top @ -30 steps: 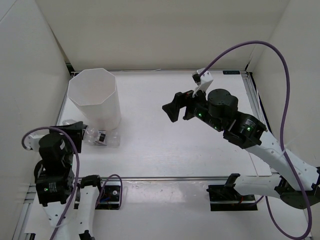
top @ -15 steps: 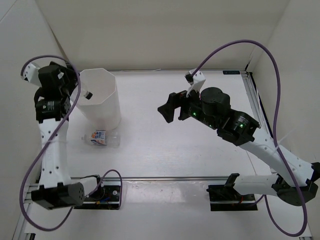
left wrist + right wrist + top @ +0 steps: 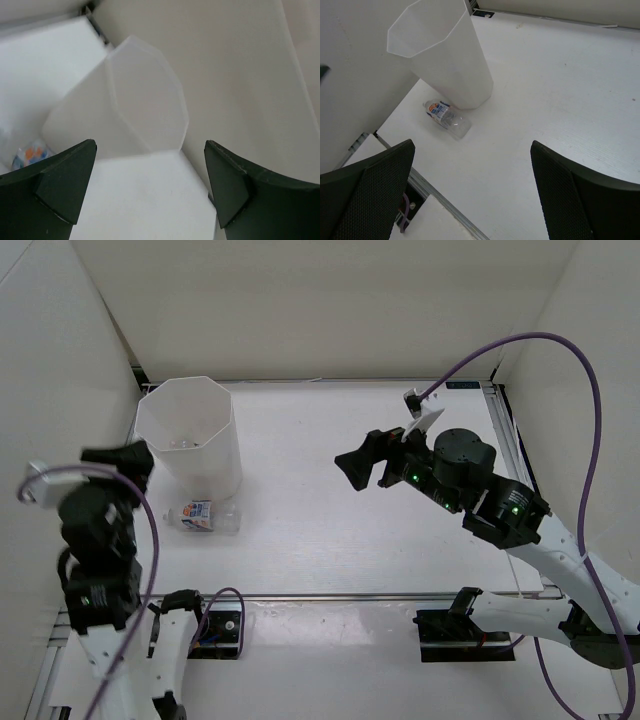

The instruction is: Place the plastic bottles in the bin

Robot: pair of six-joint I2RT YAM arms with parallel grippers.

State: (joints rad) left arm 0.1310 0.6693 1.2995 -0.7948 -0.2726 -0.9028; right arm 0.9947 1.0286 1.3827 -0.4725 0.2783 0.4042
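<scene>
The left gripper [image 3: 150, 145] has drawn back from the rim of the white bin [image 3: 205, 465] to its 8 o'clock side. Its fingers, before partly open, are now spread and empty. One clear plastic bottle [image 3: 207, 516] lies unmoved on the table [image 3: 330, 540], just beside the bin at 6 o'clock. The right gripper [image 3: 472, 145] stays spread, empty.

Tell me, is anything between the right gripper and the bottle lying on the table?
Nothing visible: only bare table separates the right gripper from the bottle, which lies on its side beside the bin.
</scene>
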